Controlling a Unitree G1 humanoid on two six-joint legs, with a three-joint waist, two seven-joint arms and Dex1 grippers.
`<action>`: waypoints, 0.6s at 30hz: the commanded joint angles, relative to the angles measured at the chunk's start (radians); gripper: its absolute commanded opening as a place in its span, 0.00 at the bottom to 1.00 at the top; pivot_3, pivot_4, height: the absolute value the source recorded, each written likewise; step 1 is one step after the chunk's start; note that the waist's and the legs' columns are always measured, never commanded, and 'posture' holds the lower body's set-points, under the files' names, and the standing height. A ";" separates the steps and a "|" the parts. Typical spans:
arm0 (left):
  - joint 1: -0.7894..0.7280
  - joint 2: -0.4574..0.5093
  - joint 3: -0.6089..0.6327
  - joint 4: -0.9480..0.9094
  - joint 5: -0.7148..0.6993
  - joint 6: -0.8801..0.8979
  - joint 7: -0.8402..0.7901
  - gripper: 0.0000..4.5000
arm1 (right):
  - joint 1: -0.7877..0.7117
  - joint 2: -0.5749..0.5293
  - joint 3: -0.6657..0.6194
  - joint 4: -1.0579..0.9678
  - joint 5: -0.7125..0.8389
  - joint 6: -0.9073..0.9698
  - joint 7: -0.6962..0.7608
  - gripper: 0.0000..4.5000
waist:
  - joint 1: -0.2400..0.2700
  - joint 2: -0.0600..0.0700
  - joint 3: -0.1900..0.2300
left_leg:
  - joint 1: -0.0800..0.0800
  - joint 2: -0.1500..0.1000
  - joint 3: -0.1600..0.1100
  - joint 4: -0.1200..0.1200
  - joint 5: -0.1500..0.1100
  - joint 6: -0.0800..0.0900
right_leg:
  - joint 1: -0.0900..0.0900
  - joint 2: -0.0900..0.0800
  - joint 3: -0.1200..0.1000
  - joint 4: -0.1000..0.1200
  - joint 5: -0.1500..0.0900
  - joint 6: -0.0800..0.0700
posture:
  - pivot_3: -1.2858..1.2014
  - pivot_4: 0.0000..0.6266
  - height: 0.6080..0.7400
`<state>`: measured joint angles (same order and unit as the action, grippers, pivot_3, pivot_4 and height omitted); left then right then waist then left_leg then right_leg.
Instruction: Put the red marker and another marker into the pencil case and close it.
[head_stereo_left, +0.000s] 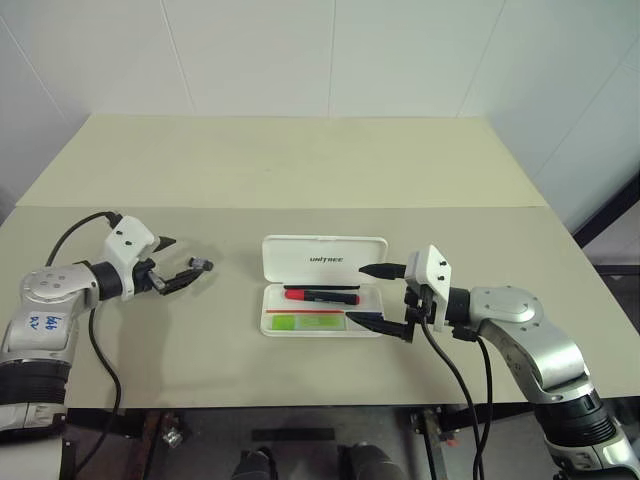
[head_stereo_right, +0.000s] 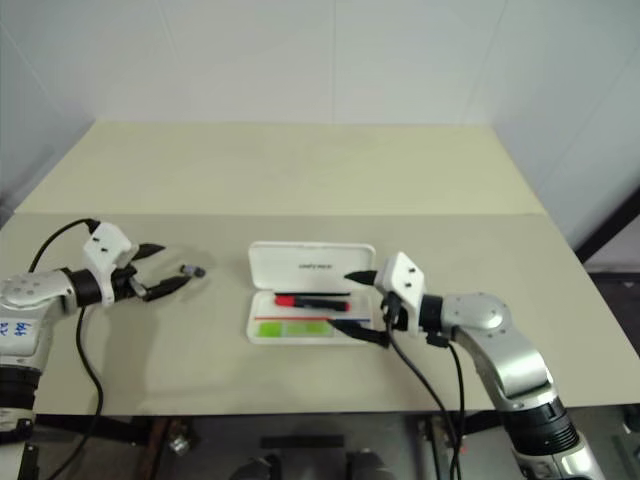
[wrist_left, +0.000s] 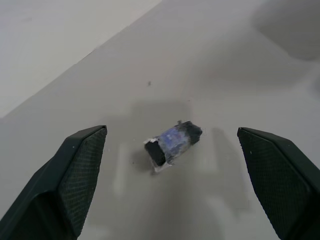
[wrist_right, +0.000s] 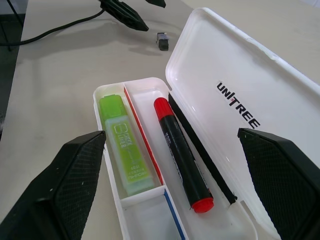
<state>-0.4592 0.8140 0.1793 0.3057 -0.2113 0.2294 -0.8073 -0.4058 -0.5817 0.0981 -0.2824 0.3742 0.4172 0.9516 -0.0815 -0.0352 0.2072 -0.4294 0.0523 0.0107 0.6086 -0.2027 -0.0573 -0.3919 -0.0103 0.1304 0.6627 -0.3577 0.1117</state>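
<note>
a: starting at the left, what does the table (head_stereo_left: 300, 170) show?

b: the left gripper (head_stereo_left: 182, 268) sits low over the tabletop, its two black fingers spread wide with nothing between them. just beyond its tips lies a small dark object (head_stereo_left: 203, 265), a stubby black piece with a bluish, pale wrapping, resting on the surface by itself. in the left wrist view that same piece lies between the lines of the two fingers but ahead of them, touching neither.

a: and in the middle?

b: the pencil case (head_stereo_left: 324, 258) lies open on the table, white with rounded corners, its lid folded back away from the robot and showing dark "unitree" lettering. the tray has a red-and-blue stripe running along a divider. the red marker (wrist_right: 182, 154), black barrel with red at both ends, lies in the compartment next to the lid hinge. the lime-green marker (wrist_right: 125, 145) lies flat in the compartment on the other side of the divider, nearer the robot. a short end section of the tray past the green one holds nothing visible.

a: then the right side?

b: the right gripper (head_stereo_left: 382, 293) is at the case's right end, pointing left toward it. its fingers are fully parted and hold nothing; one tip is near the lid's edge, the other by the tray's near corner. whether either tip touches the case cannot be told.
</note>
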 joint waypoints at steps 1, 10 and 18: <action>0.035 -0.024 0.040 -0.075 -0.009 0.050 0.074 1.00 | -0.004 -0.014 -0.030 -0.031 0.011 -0.015 -0.004 1.00 | 0.001 0.000 0.000 | 0.000 0.000 0.000 0.001 0.000 0.000 | 0.000 0.000 0.000 0.000 0.000 0.000 | 0.52 0.24 1.00; 0.056 -0.082 0.071 -0.092 0.000 0.100 0.220 1.00 | -0.021 -0.006 -0.014 -0.014 0.008 -0.024 0.004 1.00 | 0.001 0.000 0.000 | 0.000 0.000 -0.001 0.003 0.000 0.000 | 0.001 0.000 0.000 0.002 0.001 0.001 | 0.52 0.24 1.00; 0.061 -0.136 0.054 -0.140 -0.059 0.121 0.176 1.00 | -0.023 -0.006 -0.012 -0.014 0.007 -0.025 0.003 1.00 | 0.001 0.000 0.000 | 0.000 -0.001 0.000 0.003 0.000 0.000 | 0.001 0.000 0.000 0.002 0.001 0.002 | 0.52 0.24 1.00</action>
<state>-0.4034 0.6704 0.2253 0.2169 -0.2411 0.3687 -0.5900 -0.4162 -0.5835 0.0992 -0.2736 0.3743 0.4124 0.9511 -0.0803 -0.0354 0.2071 -0.4293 0.0515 0.0101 0.6115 -0.2025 -0.0576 -0.3909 -0.0101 0.1305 0.6644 -0.3568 0.1133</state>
